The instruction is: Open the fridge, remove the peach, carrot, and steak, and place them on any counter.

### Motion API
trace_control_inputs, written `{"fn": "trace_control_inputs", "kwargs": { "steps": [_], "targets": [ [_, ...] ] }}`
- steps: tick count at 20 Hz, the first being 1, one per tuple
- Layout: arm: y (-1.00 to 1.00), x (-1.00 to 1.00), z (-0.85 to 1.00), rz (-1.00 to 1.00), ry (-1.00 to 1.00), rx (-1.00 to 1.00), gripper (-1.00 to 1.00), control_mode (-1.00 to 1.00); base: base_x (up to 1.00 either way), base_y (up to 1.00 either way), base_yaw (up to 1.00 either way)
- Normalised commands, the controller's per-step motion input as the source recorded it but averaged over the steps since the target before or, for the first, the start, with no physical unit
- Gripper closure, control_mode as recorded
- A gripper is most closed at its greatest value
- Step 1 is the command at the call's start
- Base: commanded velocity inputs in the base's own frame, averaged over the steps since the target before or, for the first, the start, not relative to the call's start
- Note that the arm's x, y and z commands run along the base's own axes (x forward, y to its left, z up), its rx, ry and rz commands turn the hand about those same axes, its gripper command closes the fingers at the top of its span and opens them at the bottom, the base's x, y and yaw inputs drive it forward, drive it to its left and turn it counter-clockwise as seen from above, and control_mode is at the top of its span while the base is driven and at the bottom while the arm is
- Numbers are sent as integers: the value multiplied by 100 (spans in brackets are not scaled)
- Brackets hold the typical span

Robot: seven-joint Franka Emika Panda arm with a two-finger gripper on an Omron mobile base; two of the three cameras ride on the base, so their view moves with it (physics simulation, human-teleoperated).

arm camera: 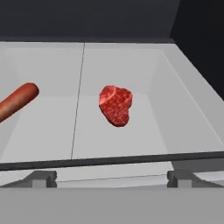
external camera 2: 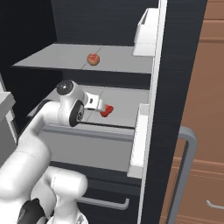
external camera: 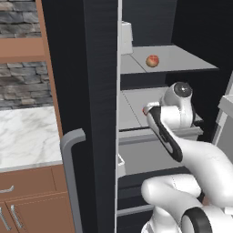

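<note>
Fridge point(external camera: 98, 91) standing open, with the peach point(external camera: 152, 61) resting on the upper grey shelf point(external camera 2: 65, 59) and the steak point(arm camera: 116, 105) lying on the shelf below, well apart from the carrot point(arm camera: 17, 101) at its side in the hand view. Tool point(external camera 2: 104, 106) reaching in at the lower shelf level, just beside the steak in the right base view; cannot tell whether spread or clenched, though nothing seen between its tips. White marble counter point(external camera: 27, 136) visible beside the fridge door, above brown cabinets point(external camera: 32, 205).
</note>
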Motion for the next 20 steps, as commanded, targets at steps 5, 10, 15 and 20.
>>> {"fn": "trace_control_inputs", "kwargs": {
  "steps": [5, 10, 15, 20],
  "targets": [
    [-15, 65, -16, 0, 9, 0, -100, -100, 0, 0, 0],
    [-4, 63, -35, 0, 5, 0, -100, -100, 0, 0, 0],
    [-2, 56, -46, 0, 3, 0, -100, -100, 0, 0, 0],
    [-8, 48, -33, 0, 6, 0, -100, -100, 0, 0, 0]
  ]
}}
